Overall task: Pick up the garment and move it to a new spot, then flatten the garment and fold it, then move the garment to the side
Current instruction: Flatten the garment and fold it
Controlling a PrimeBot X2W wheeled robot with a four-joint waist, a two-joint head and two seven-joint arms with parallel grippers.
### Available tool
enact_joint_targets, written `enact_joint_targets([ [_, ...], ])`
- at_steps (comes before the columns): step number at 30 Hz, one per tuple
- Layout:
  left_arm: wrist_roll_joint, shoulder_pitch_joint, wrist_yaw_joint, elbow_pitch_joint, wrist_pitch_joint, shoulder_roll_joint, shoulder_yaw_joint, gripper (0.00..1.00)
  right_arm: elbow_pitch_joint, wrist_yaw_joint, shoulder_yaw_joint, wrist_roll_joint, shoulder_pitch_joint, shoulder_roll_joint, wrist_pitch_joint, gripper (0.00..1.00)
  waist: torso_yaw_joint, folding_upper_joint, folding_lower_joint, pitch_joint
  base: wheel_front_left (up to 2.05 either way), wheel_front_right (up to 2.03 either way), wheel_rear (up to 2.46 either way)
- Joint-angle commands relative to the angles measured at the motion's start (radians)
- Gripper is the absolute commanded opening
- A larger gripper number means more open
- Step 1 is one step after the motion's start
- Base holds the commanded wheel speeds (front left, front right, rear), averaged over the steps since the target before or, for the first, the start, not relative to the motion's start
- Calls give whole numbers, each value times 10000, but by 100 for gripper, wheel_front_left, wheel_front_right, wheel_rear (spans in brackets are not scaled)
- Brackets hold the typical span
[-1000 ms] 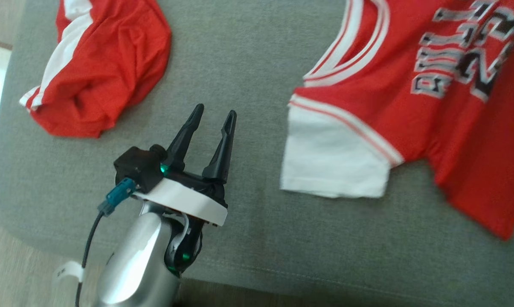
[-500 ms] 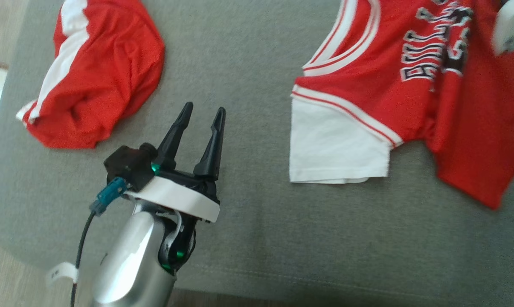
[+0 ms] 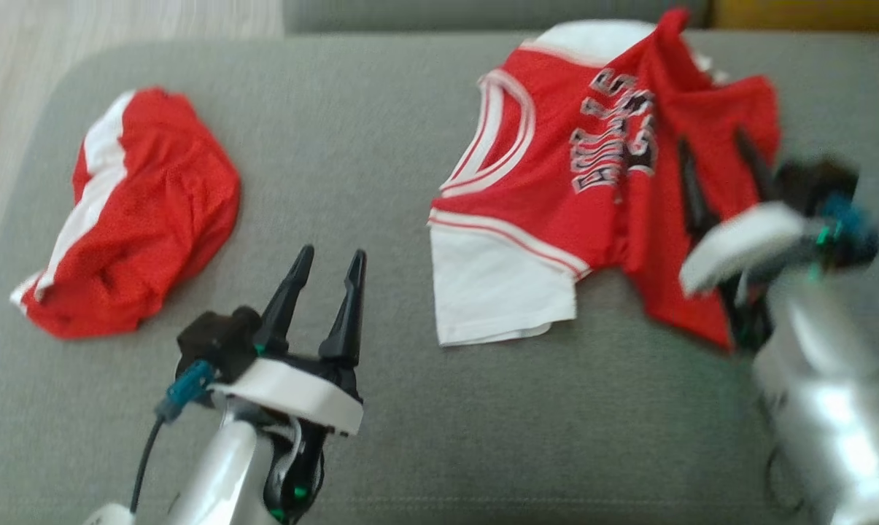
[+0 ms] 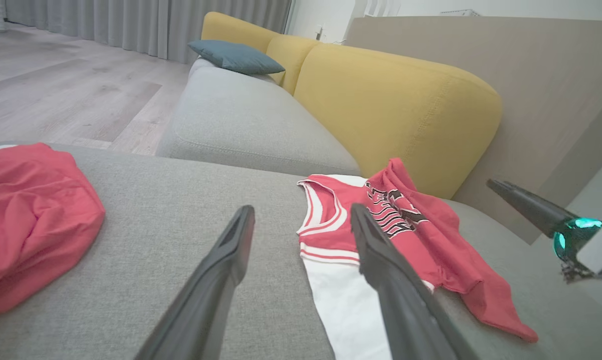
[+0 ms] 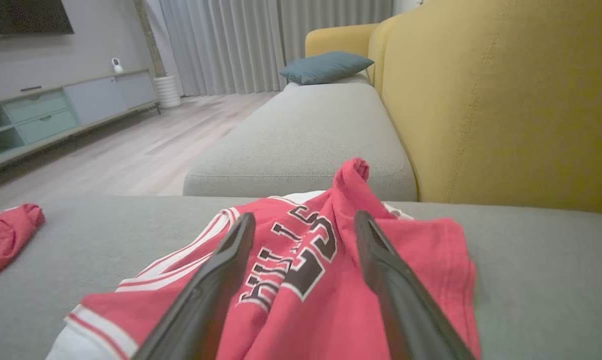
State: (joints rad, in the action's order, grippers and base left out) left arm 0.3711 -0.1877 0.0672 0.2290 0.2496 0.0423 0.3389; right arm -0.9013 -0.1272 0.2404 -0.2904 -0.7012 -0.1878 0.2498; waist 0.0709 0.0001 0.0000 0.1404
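Head view. A red-and-white mesh basketball jersey with black-and-white chest lettering lies on the robot's right half of a grey woven-fabric sofa seat, close to the seat's far edge. Its white sleeve panel lies flat towards the near side; its red body is rumpled, with a fold standing up in a ridge near the lettering. Well apart, on the robot's left, a crumpled pair of red shorts with a white side stripe rests on the same seat.

The left gripper hovers above bare cushion between the two garments, its two dark fingers spread wide and holding nothing. The right gripper, blurred, sits over the red body of the jersey.

Left wrist view. The left gripper points across the seat; the jersey lies beyond its fingertips, with only air between the fingers. A yellow upholstered backrest rises behind the jersey, and a blue-grey pillow lies on the farther grey seat. One dark finger of the right gripper enters from the right edge.

Right wrist view. The right gripper is spread wide above the jersey; the lettering and the upright ridge of cloth show through the gap, and no fabric is pinched. Grey pleated curtains and a pale wooden floor fill the background.
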Motion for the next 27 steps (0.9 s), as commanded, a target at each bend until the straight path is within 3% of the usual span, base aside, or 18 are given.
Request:
enact_joint_targets([
  [1,-48,-100,-78,-311,122,79,-406,100,694,-35,31,-53,471,298,115,100,-469,-1,0,-625,0,0,0],
  [8,-16,358,-152,-303,122,79,-628,100,3817,-35,-1200,515,3582,889,118,100,-855,-1,0,-1127,0,0,0],
  [12,-5,494,-144,-201,122,79,-627,100,4934,-35,-1706,1105,4786,1206,118,100,-1033,-1,0,-1199,0,0,0],
  [22,-3,237,-46,-4,122,79,-403,100,6478,-35,-1911,1490,5445,1371,-470,100,-1470,-1,0,-875,0,0,0],
  [27,-10,-55,9,907,122,79,123,100,6803,-35,-1981,1407,5534,1373,-599,100,-1710,-1,0,-614,0,0,0],
])
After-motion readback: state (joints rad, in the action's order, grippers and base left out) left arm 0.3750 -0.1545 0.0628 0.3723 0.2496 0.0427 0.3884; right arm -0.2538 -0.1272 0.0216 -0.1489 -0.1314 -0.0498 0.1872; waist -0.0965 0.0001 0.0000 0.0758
